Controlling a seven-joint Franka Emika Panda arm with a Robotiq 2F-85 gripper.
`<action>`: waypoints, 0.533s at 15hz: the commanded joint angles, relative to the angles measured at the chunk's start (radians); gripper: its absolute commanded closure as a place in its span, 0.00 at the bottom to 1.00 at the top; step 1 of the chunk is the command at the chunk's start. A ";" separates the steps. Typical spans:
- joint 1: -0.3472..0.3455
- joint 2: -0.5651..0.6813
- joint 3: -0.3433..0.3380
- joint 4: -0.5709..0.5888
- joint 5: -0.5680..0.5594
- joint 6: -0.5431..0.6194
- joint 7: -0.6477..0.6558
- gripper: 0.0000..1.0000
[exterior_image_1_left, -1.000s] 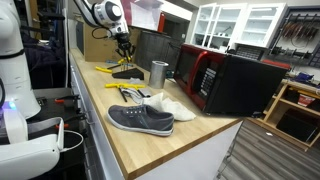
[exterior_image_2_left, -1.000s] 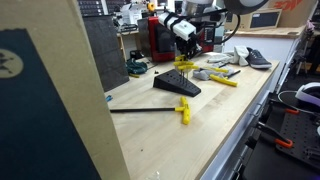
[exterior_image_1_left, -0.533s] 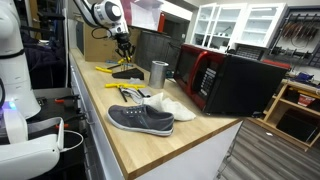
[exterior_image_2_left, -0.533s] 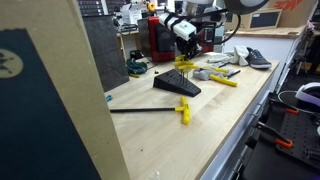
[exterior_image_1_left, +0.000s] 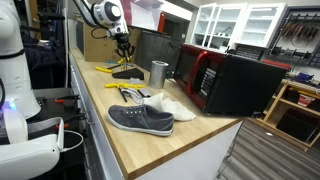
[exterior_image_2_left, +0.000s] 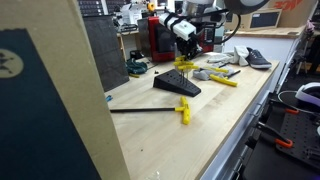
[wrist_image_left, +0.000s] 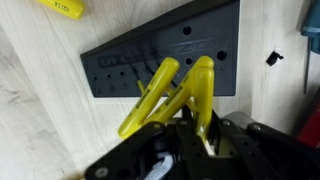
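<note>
My gripper (wrist_image_left: 187, 128) is shut on two yellow-handled tools (wrist_image_left: 178, 88) with crossbar handles, T-handle hex keys. It holds the tools just above a black wedge-shaped tool holder (wrist_image_left: 160, 55) with rows of holes. In both exterior views the gripper (exterior_image_1_left: 124, 47) (exterior_image_2_left: 185, 42) hangs over the holder (exterior_image_1_left: 127, 73) (exterior_image_2_left: 177, 85) on the wooden workbench (exterior_image_1_left: 150, 140). The tools' shafts are visible between the handles and the holder.
A grey shoe (exterior_image_1_left: 141, 119), a white cloth (exterior_image_1_left: 168, 103), a metal cup (exterior_image_1_left: 158, 73), yellow-handled tools (exterior_image_1_left: 127, 91) and a red-and-black microwave (exterior_image_1_left: 225, 80) stand on the bench. A yellow-handled tool with a long black shaft (exterior_image_2_left: 150, 110) lies near the holder. A cardboard box (exterior_image_1_left: 100, 46) is behind the arm.
</note>
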 joint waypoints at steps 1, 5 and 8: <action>0.002 -0.020 0.003 -0.034 -0.023 0.062 0.111 0.96; -0.007 -0.012 0.006 -0.036 -0.089 0.079 0.139 0.96; -0.017 -0.008 0.015 -0.037 -0.155 0.086 0.185 0.96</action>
